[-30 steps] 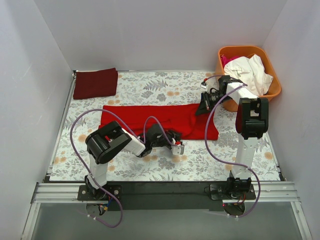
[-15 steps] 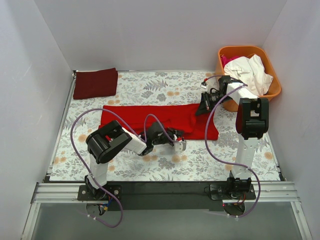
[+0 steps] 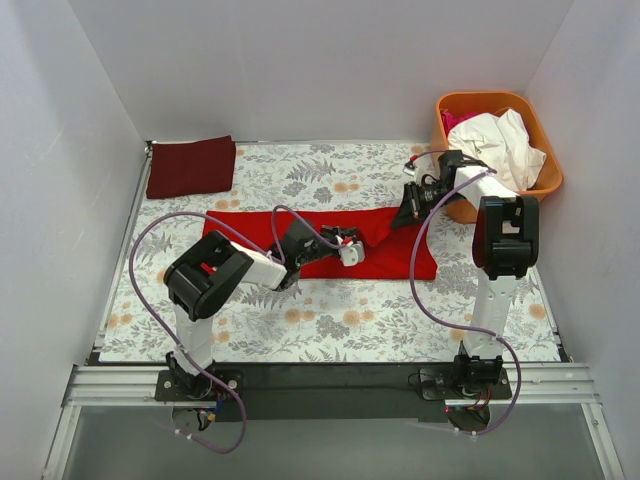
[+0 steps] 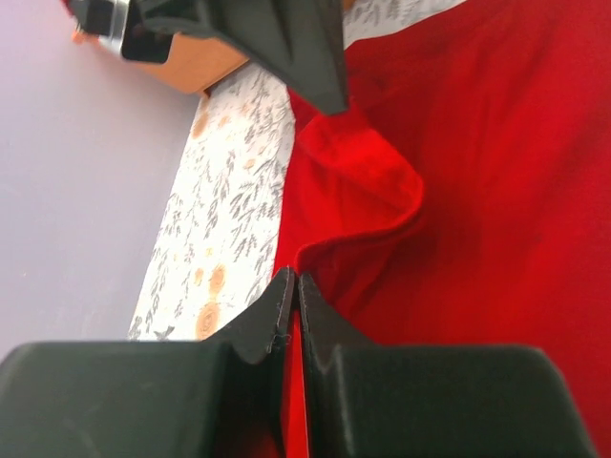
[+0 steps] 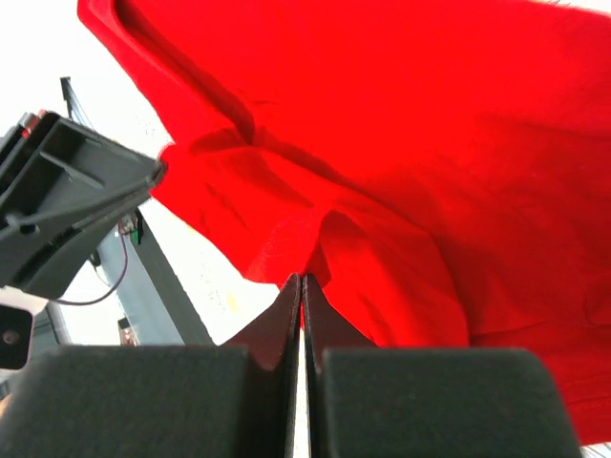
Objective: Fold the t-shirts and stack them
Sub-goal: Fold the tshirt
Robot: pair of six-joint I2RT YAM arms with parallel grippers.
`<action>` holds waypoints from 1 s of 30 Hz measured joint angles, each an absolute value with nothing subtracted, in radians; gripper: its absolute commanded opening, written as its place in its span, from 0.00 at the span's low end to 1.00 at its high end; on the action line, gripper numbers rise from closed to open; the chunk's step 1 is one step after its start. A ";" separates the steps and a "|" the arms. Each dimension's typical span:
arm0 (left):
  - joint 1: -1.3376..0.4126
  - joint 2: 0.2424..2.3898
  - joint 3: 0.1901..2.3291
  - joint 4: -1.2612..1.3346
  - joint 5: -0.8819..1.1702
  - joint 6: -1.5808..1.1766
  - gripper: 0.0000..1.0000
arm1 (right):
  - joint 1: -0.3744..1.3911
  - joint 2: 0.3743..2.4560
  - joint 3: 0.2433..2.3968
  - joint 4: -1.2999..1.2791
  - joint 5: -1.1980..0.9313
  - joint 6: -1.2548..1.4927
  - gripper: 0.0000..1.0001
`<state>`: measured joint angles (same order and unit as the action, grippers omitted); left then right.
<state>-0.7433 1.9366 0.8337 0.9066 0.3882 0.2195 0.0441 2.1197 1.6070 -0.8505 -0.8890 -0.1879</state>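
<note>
A bright red t-shirt lies spread across the middle of the floral table. My left gripper is shut on a raised fold over the middle of the shirt. In the left wrist view the closed jaws pinch red cloth. My right gripper is shut on the shirt's far right part. In the right wrist view the closed tips hold a raised fold of the shirt. A folded dark red t-shirt lies at the back left.
An orange basket at the back right holds white and pink clothes. White walls close in the table on three sides. The black rail with the arm bases runs along the near edge.
My left gripper has moved away from the near edge toward the back and up over the shirt. The right gripper has stayed put.
</note>
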 measured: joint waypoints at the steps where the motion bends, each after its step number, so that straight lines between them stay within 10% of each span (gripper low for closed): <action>1: -0.736 1.942 0.841 0.912 0.387 0.218 0.00 | 0.043 2.120 1.607 -0.844 -0.889 -0.182 0.01; 15: -0.668 2.068 0.917 0.968 0.380 0.203 0.00 | 0.015 2.110 1.577 -0.686 -0.867 -0.049 0.02; 22: -0.659 2.109 0.946 0.958 0.353 0.196 0.30 | 0.015 2.099 1.555 -0.638 -0.855 0.010 0.46; 30: -0.588 2.042 1.081 0.685 0.295 -0.015 0.34 | 0.015 1.977 1.491 -0.617 -0.847 -0.001 0.44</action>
<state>-0.5884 2.0422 1.0809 0.6846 0.2955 -0.0147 0.0154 1.9774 1.4910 -0.6170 -0.8474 -0.0006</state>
